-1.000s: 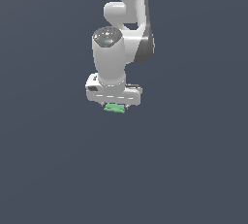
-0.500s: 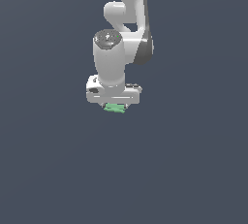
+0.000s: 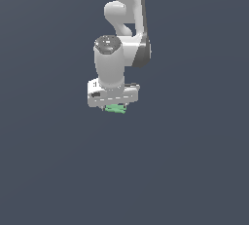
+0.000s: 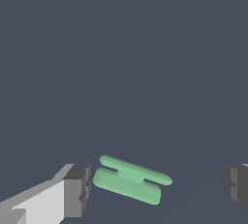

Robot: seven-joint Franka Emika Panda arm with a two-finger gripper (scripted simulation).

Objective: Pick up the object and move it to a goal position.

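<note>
The white robot arm (image 3: 121, 29) hangs down from the top of the exterior view. At its low end sits the gripper (image 3: 115, 106), a wide white block. Just under that block a bit of green peeks out. That is the object (image 3: 115, 108), a small flat light-green piece. It is narrower than the white block above it.

All around is a plain dark blue-grey ground (image 3: 194, 170), the same colour everywhere.

The wrist view looks down past the fingers. One finger (image 4: 75, 190) is white with a dark grey pad at its tip. The other finger (image 4: 236, 184) shows only as a dark grey pad at the edge of the picture. The two fingers are wide apart. The gripper's middle (image 4: 156, 187) is in the space between them.

The green object (image 4: 130, 179) lies flat between the two fingers. It looks like two long bars side by side, joined in the middle. It sits a little tilted. It is close to the white finger and well apart from the other one. A small gap shows between it and the nearer pad, so neither finger touches it.
</note>
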